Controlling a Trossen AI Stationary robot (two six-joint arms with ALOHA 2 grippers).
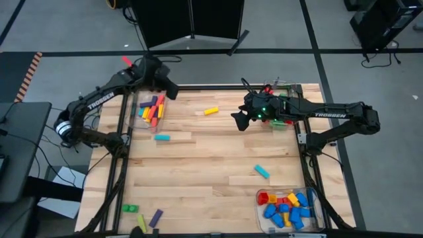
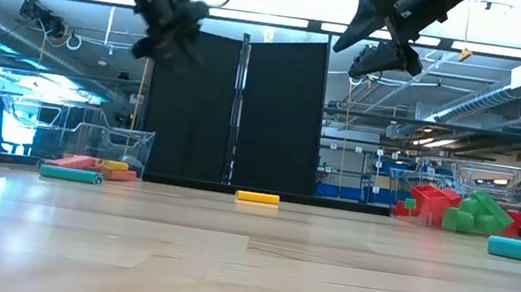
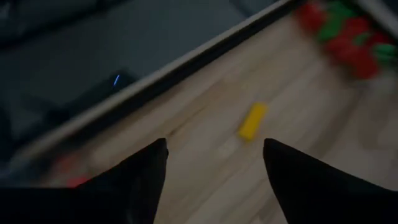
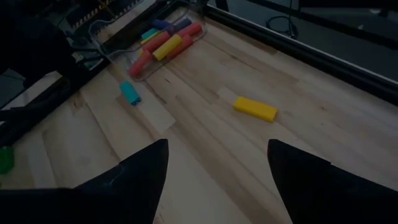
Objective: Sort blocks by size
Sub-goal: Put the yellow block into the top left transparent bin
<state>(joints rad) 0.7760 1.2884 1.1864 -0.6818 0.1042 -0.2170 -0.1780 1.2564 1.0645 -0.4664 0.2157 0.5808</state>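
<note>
My left gripper [image 1: 169, 89] hangs open above the table's far left, just beyond a clear bin [image 1: 140, 122] of long blocks [image 1: 152, 109] in red, yellow, blue and purple. Its wrist view shows nothing between the fingers [image 3: 214, 155]. My right gripper [image 1: 239, 119] hangs open over the far middle, also with nothing in it [image 4: 217, 155]. A yellow block [image 1: 211, 111] lies flat between the two grippers. One teal block [image 1: 162, 137] lies beside the left bin and another [image 1: 262, 172] toward the near right.
A bin [image 1: 272, 87] of red and green blocks [image 2: 464, 208] sits at the far right under my right arm. A bin [image 1: 259, 206] of blue, red and yellow blocks stands at the near right. Two green blocks [image 1: 130, 209] and a purple one [image 1: 156, 217] lie near left.
</note>
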